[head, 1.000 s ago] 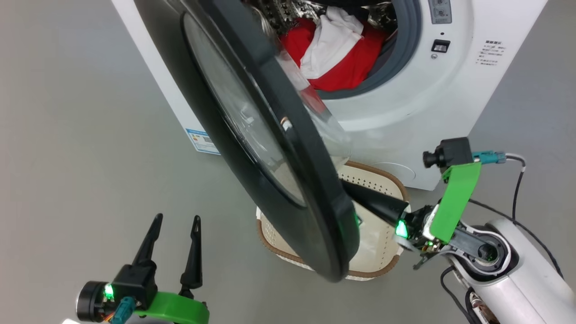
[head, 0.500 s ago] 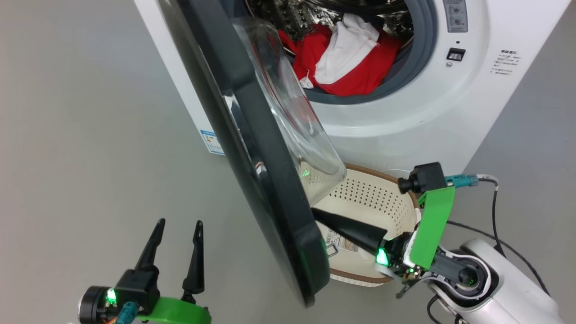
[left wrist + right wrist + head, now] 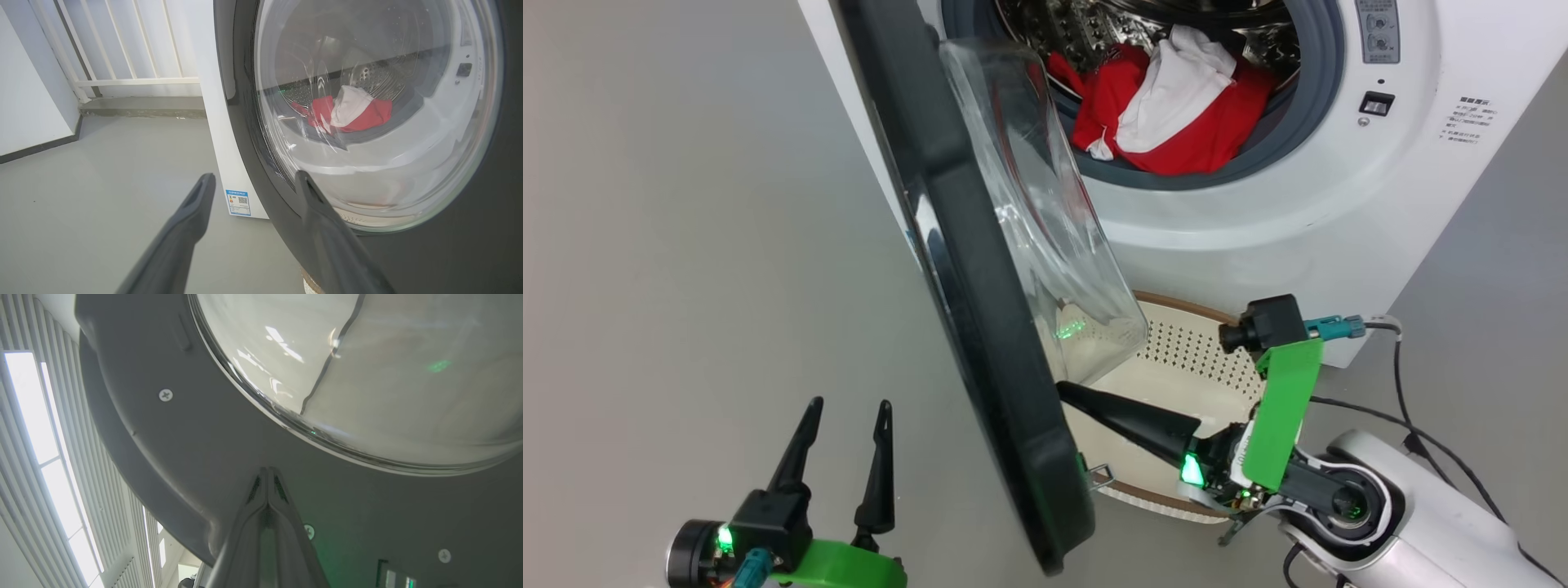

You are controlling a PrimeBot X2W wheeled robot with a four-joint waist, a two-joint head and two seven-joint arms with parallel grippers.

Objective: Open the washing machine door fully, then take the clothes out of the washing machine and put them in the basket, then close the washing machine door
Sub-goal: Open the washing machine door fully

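The washing machine door (image 3: 988, 343) stands swung out from the washing machine (image 3: 1258, 237), nearly edge-on to the head camera. Its glossy black rim runs from the top of the view down to the floor (image 3: 670, 245), and its clear glass bowl (image 3: 1045, 229) bulges towards the drum. The drum mouth is uncovered. Inside it the clothes (image 3: 1176, 122) lie in a heap at the front, a white piece draped over red fabric, resting against the grey gasket (image 3: 1307, 122).

The basket (image 3: 1176, 359) sits on the floor just in front of the machine. It lies below the glass bowl, partly hidden by the door and by the right arm, and what shows of its inside holds no clothes.

The right gripper (image 3: 1066, 390) reaches over the basket to the door's inner side, its two fingers pressed together and holding nothing. In the right wrist view the tips lie at the door's grey inner face (image 3: 163, 428), just beside the edge of the glass. Whether they touch it cannot be told.

The left gripper (image 3: 849, 404) hangs low on the door's outer side, fingers spread wide and empty, apart from the rim. The left wrist view looks through the glass at the red and white heap. A small blue label (image 3: 238, 202) shows at the machine's lower corner, and a white railing (image 3: 135, 49) stands behind.
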